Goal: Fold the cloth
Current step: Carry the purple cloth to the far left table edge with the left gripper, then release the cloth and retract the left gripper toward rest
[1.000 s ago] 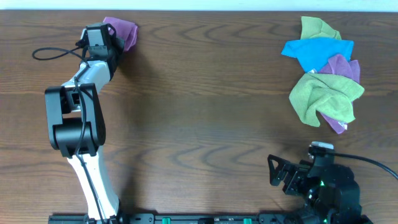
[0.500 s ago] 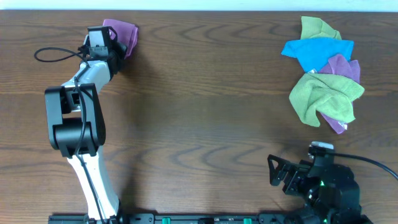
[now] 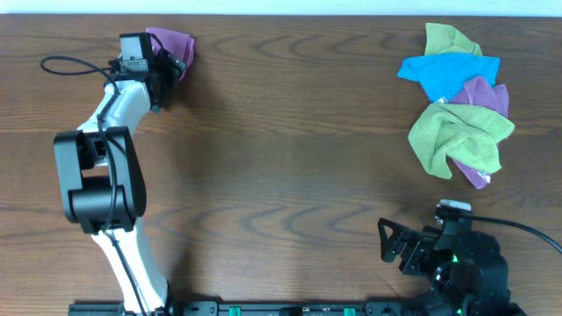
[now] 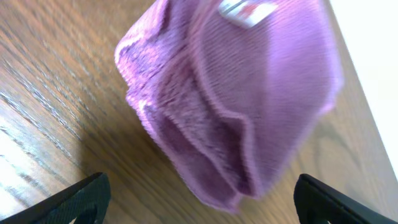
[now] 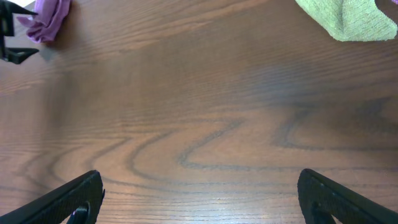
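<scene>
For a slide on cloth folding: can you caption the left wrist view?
Open left fingers frame the bunched lilac cloth, white tag showing, on the wooden table.

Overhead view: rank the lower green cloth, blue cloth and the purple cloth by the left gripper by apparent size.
Lower green cloth, largest.
Blue cloth next.
Purple cloth smallest, though it is bunched and the left gripper hides part of it.
</scene>
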`<act>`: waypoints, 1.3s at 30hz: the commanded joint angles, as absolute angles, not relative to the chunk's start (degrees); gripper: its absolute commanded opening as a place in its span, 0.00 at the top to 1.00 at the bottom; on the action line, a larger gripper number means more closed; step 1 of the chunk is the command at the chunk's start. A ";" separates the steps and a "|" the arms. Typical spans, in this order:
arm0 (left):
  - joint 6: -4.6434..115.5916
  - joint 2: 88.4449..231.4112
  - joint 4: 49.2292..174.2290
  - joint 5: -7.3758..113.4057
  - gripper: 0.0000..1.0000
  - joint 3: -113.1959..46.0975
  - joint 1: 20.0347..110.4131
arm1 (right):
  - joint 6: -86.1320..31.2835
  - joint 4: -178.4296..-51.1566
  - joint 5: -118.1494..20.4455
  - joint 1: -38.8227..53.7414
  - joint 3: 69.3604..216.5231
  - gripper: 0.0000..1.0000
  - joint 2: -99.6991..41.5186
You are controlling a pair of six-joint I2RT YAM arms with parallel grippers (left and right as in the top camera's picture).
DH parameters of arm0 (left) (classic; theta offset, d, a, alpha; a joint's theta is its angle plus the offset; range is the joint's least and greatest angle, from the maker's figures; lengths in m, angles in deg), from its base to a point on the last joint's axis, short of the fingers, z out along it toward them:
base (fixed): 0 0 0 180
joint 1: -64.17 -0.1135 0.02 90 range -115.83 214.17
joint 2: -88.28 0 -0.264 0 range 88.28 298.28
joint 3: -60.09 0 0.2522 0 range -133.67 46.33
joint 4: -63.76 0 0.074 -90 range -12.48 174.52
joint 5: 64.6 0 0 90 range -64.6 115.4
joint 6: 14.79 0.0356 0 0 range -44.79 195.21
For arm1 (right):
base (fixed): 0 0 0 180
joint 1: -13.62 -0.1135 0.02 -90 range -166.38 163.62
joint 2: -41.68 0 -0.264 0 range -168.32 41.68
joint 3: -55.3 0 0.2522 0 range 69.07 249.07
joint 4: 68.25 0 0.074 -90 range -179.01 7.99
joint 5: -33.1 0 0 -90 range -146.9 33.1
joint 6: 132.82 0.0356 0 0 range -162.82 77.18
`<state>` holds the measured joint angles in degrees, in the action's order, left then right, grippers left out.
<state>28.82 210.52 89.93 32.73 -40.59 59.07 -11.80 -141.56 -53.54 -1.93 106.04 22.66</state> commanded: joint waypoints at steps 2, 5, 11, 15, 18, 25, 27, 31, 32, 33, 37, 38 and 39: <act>32.45 206.38 91.70 31.31 0.05 -41.07 58.83 | -11.14 -141.69 -53.67 -1.62 105.75 0.01 22.92; 33.80 204.44 94.23 30.76 0.05 -41.07 58.83 | -11.14 -141.69 -53.67 -1.62 105.75 0.01 22.92; 39.70 199.63 103.54 32.67 0.04 -41.07 59.33 | -11.14 -141.69 -53.67 -1.62 105.75 0.01 22.92; 48.14 195.46 109.69 35.44 0.05 -41.07 60.54 | -11.14 -141.67 -53.67 -1.62 105.75 0.01 22.92; 54.59 191.65 115.11 37.78 0.04 -41.07 61.76 | -11.14 -141.67 -53.67 -1.62 105.75 0.01 22.92; 55.97 184.66 124.81 38.00 0.05 -41.07 62.48 | -11.14 -141.67 -53.67 -1.62 105.75 0.01 22.92; 56.80 182.74 127.61 37.39 0.05 -41.07 62.46 | -11.14 -141.69 -53.67 -1.62 105.75 0.01 22.92; 61.56 178.43 134.19 36.64 0.05 -41.07 62.33 | -11.14 -141.67 -53.67 -1.62 105.75 0.01 22.92; 62.20 177.38 136.33 36.71 0.05 -41.07 62.33 | -11.14 -141.69 -53.67 -1.62 105.75 0.01 22.92; 62.59 176.11 139.08 36.36 0.05 -41.07 62.33 | -11.14 -141.69 -53.67 -1.62 105.75 0.01 22.92; 65.98 169.08 147.96 35.75 0.05 -40.48 62.46 | -11.14 -141.67 -53.67 -1.62 105.75 0.01 22.92; 66.06 167.61 148.48 35.75 0.05 -40.04 62.46 | -11.14 -141.67 -53.67 -1.62 105.75 0.01 22.92; 66.06 166.08 148.98 35.70 0.05 -39.52 62.46 | -11.14 -141.67 -53.67 -1.62 105.75 0.01 22.92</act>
<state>63.27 169.95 148.07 36.60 -40.43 62.68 -11.80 -141.56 -53.54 -1.93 106.01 22.68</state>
